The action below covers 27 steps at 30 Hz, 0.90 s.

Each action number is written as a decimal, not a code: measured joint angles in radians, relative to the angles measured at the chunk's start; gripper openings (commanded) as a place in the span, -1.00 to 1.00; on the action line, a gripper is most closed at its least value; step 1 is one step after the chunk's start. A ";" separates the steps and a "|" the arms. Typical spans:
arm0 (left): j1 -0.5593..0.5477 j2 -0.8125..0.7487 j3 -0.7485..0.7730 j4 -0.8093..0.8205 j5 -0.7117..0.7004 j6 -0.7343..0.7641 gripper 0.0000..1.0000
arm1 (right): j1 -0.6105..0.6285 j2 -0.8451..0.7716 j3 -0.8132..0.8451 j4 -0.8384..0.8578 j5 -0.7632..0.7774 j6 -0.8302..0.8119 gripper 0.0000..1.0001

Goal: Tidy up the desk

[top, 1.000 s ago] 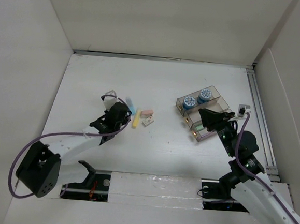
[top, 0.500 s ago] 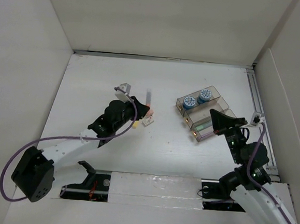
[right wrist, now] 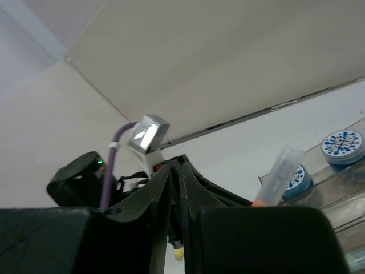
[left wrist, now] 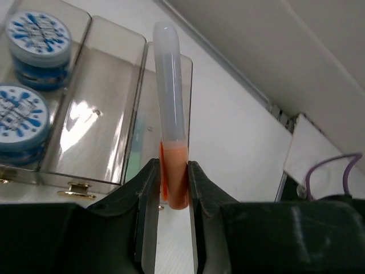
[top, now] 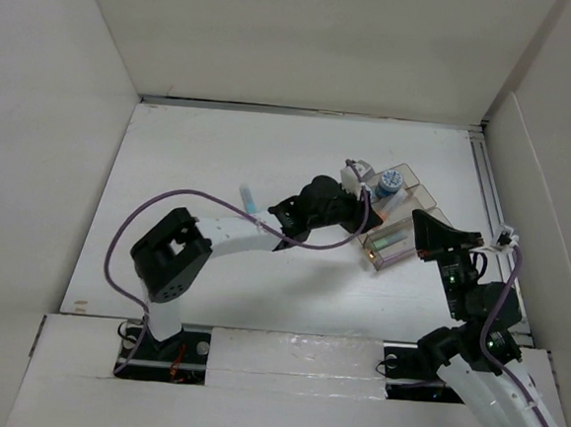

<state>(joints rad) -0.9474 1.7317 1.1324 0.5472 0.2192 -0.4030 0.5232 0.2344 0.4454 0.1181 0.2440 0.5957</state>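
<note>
My left gripper point(left wrist: 174, 171) is shut on an orange highlighter with a clear cap point(left wrist: 171, 103) and holds it over the clear compartmented tray point(left wrist: 108, 114). In the top view the left gripper point(top: 363, 212) reaches across the white desk point(top: 201, 157) to the tray point(top: 416, 194). Two round blue-and-white containers point(left wrist: 37, 34) sit in the tray's far compartment. A green item point(top: 387, 243) lies in a near compartment. My right gripper point(top: 425, 229) hovers at the tray's right side, its jaws together and empty point(right wrist: 177, 171). The held highlighter also shows in the right wrist view point(right wrist: 279, 171).
A blue highlighter point(top: 248, 200) lies on the desk left of centre, beside the left arm. A yellow tip point(right wrist: 178, 251) shows low behind my right fingers. Upright white walls enclose the desk, and a metal rail point(top: 493, 210) runs along its right edge.
My left arm has swung right from the desk's middle to the tray, carrying the orange highlighter. My right gripper has drawn back a little to the right of the tray.
</note>
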 measured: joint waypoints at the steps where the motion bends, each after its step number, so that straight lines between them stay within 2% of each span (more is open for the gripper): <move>1: 0.001 0.047 0.038 -0.013 0.033 0.011 -1.00 | 0.000 -0.007 0.000 -0.002 0.008 0.002 -0.55; 4: 0.000 0.213 0.190 -0.042 0.129 0.040 -1.00 | 0.000 -0.036 0.000 -0.013 0.029 0.007 -0.25; 5: 0.000 0.224 0.199 -0.043 0.136 0.041 -1.00 | 0.000 -0.046 0.000 -0.015 0.033 0.007 -0.21; 9: 0.000 0.321 0.294 -0.100 0.197 0.067 -1.00 | -0.001 -0.076 -0.002 -0.018 0.053 0.010 -0.20; 18: 0.000 0.399 0.420 -0.192 0.225 0.117 -0.99 | -0.005 -0.060 -0.002 -0.023 0.060 0.011 -0.17; 22: -0.003 0.427 0.455 -0.245 0.212 0.144 -0.83 | -0.005 -0.039 -0.002 -0.021 0.060 0.011 -0.17; 27: -0.015 0.452 0.473 -0.297 0.182 0.168 -0.48 | -0.005 -0.010 -0.002 -0.021 0.059 0.011 -0.18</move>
<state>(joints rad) -0.9627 2.1834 1.6051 0.2504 0.4011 -0.2348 0.5182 0.2249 0.4431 0.0967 0.3031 0.6067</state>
